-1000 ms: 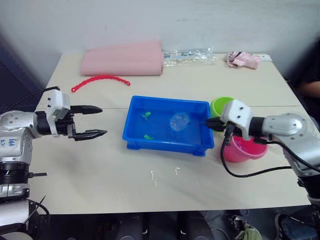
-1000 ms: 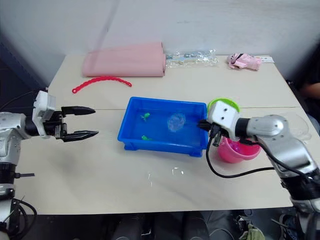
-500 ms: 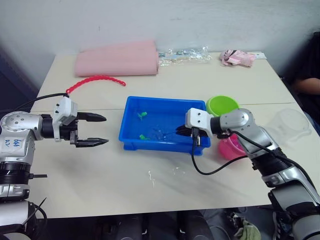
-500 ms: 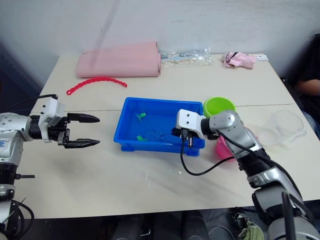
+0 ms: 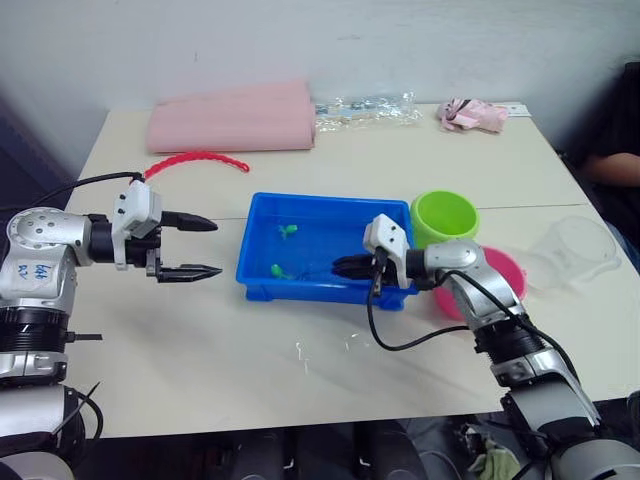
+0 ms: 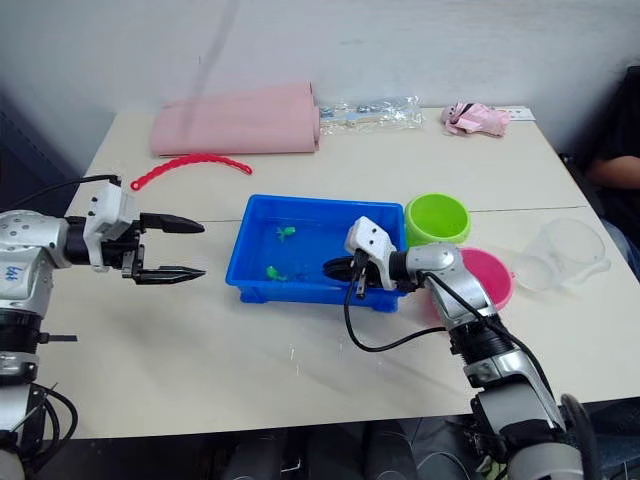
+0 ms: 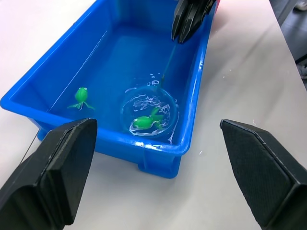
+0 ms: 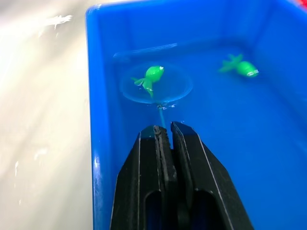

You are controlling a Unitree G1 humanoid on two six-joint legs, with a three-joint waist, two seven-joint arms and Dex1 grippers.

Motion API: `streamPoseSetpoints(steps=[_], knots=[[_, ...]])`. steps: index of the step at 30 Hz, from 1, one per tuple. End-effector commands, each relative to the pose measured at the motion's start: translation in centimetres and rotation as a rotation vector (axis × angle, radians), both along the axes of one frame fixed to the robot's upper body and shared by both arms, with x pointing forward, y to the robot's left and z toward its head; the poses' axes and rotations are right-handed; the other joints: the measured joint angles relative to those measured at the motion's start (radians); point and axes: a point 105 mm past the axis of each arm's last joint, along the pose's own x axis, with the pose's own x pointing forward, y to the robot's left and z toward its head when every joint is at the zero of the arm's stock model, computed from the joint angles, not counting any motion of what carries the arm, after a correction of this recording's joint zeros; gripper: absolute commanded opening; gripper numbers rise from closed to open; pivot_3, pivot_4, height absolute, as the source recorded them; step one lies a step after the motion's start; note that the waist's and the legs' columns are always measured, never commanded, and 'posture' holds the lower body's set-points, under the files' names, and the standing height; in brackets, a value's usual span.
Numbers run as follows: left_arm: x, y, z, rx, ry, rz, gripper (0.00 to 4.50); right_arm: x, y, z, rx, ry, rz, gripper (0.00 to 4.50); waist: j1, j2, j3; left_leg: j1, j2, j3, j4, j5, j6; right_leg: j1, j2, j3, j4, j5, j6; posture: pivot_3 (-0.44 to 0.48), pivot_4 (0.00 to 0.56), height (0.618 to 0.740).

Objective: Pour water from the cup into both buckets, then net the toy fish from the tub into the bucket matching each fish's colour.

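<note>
While the right end effector [image 8: 163, 132] reached low over the near wall of the tub [image 5: 255, 262], its two black fingers were pinched tight on the thin handle of the net [image 8: 156, 85], and the hoop lay in the water just ahead of the fingertips with a green fish [image 8: 151, 76] sitting inside its ring. A second green fish [image 8: 241, 67] floated farther ahead and off to one side, near the tub's far wall. The catch looked made, so the job now seemed to be the lift: raise the hoop level and slowly, letting water drain through the mesh, because any tilt toward the open rim could tip the fish back out. The green bucket [image 5: 444, 216] stood just behind that end effector, beside the tub's end wall, with the pink bucket [image 6: 483, 278] next to it under the forearm; green was the one to aim for, and the carry would have to clear the tub's rim. The cup [image 6: 567, 255] sat well apart, beyond the buckets. Over on the other side, the left end effector [image 5: 196, 247] hung wide open and empty above the table [image 5: 200, 340], short of the tub's other end.
</note>
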Motion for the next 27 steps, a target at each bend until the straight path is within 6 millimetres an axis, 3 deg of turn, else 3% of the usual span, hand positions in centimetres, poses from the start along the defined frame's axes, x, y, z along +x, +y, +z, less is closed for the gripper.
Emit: streamPoseSetpoints(steps=[1,7,13,22,27], knots=[[-0.2,0.1,1.7,-0.133,-0.040,0.022,4.46,-0.9,-1.1,3.3,0.139,-0.074,-0.014,0.00,0.000,0.000,0.000,0.000,0.000,0.000,0.000,0.000,0.000,0.000,0.000,0.000,0.000,0.000,0.000,0.000,0.150,0.740],[-0.3,-1.0,2.5,-0.277,-0.071,0.043,4.46,-2.6,-4.0,4.6,0.180,-0.090,-0.058,0.00,0.006,0.000,0.000,0.000,0.000,-0.001,0.000,0.000,0.000,0.001,-0.001,0.000,0.000,0.000,0.000,0.000,0.150,0.740],[-0.1,-4.6,3.7,-0.380,-0.186,0.011,4.46,-3.8,-6.6,5.7,0.182,-0.131,-0.152,0.00,0.007,0.000,0.000,0.000,0.000,-0.002,0.001,0.000,0.000,0.001,-0.001,0.000,0.001,0.000,0.000,0.000,0.150,0.740],[1.5,-9.6,2.1,-0.522,-0.083,0.083,4.46,-4.6,-12.2,8.4,0.238,-0.261,-0.441,0.00,0.008,0.000,0.000,0.001,0.000,-0.001,0.000,0.000,0.000,0.002,-0.001,0.000,0.000,0.000,0.000,0.000,0.150,0.740],[1.4,-11.2,2.0,-0.558,-0.063,0.054,4.46,-5.1,-16.8,9.3,0.144,-0.384,-0.629,0.00,0.020,0.000,0.000,0.001,-0.001,-0.001,0.001,0.000,0.000,0.002,-0.001,0.001,0.000,0.000,0.000,0.000,0.150,0.740]])
